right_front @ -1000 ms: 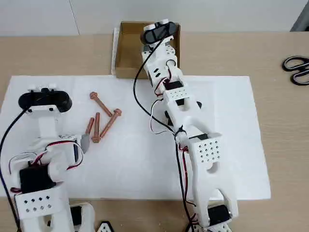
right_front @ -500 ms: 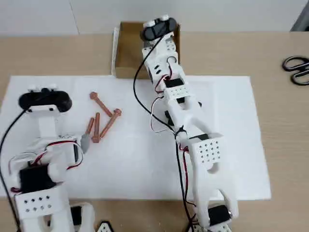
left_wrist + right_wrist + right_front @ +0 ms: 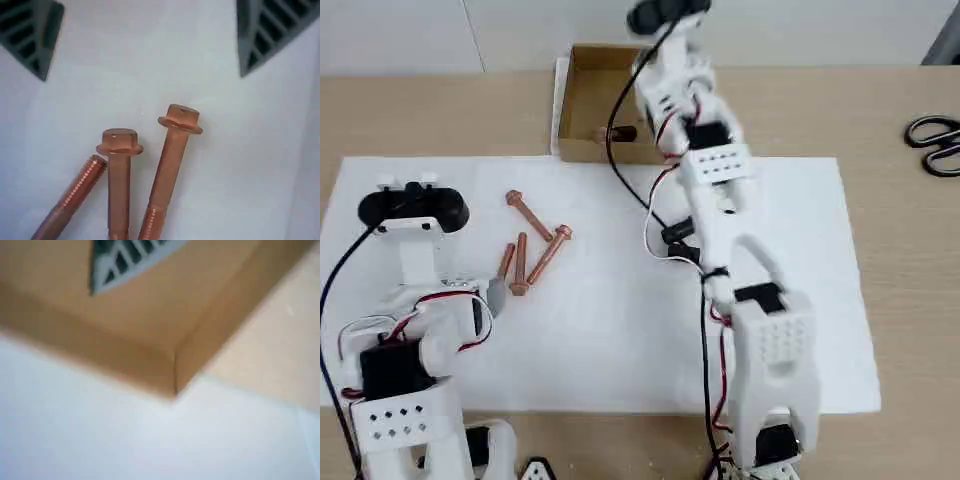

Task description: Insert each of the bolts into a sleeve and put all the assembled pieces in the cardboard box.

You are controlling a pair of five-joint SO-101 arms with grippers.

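- On the white sheet (image 3: 620, 340), over on the left arm's (image 3: 415, 330) side: four copper bolts (image 3: 548, 255) in a loose cluster, lying flat. Flanged heads are visible on three. The fourth is partly hidden from above by the left gripper and lies just beside the middle one.
- Left gripper (image 3: 150, 37) hangs above that cluster. Jaws are spread wide with nothing between them. Its wrist view looks down on two bolt heads side by side, with a threaded end (image 3: 80, 185) just beside one of them.
- Cardboard box (image 3: 585, 100) sits on the table (image 3: 880, 110) at the far edge of the sheet, open side up.
- One copper piece (image 3: 617, 134) lies inside the box, near the wall next to the sheet. I cannot tell whether it carries a sleeve.
- Right arm (image 3: 720, 200) stretches across the sheet, its far end over the box's right side.
- Right gripper (image 3: 131, 259): its wrist view takes in an outer corner of the box where it meets the sheet, with bare table beside it. I cannot tell whether it is open or closed.
- Scissors (image 3: 932, 145) lie on the table, off the sheet, well apart from both arms.
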